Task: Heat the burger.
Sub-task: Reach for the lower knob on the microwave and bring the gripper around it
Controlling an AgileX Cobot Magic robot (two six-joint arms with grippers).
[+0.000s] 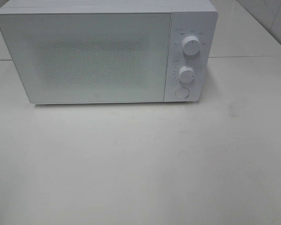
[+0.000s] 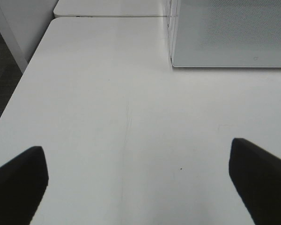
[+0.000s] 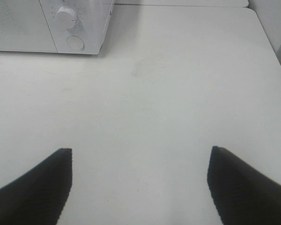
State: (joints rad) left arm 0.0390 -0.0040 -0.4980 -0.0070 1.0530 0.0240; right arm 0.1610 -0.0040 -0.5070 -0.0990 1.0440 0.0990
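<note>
The burger shows in none of the views. A white microwave (image 1: 98, 51) stands at the back of the white table (image 1: 140, 164), its door shut, with two knobs and a round button on its right panel. Neither arm appears in the high view. In the left wrist view my left gripper (image 2: 138, 180) is open above bare tabletop, with the microwave's lower left corner (image 2: 229, 37) ahead of it. My right gripper (image 3: 140, 180) is open too, with nothing between its fingers, and the microwave's button (image 3: 75, 43) lies ahead of it.
The table's left edge (image 2: 18, 89) drops to dark floor in the left wrist view. A second table (image 1: 248, 33) butts on behind the microwave. A faint smudge (image 1: 234, 108) marks the tabletop right of the microwave.
</note>
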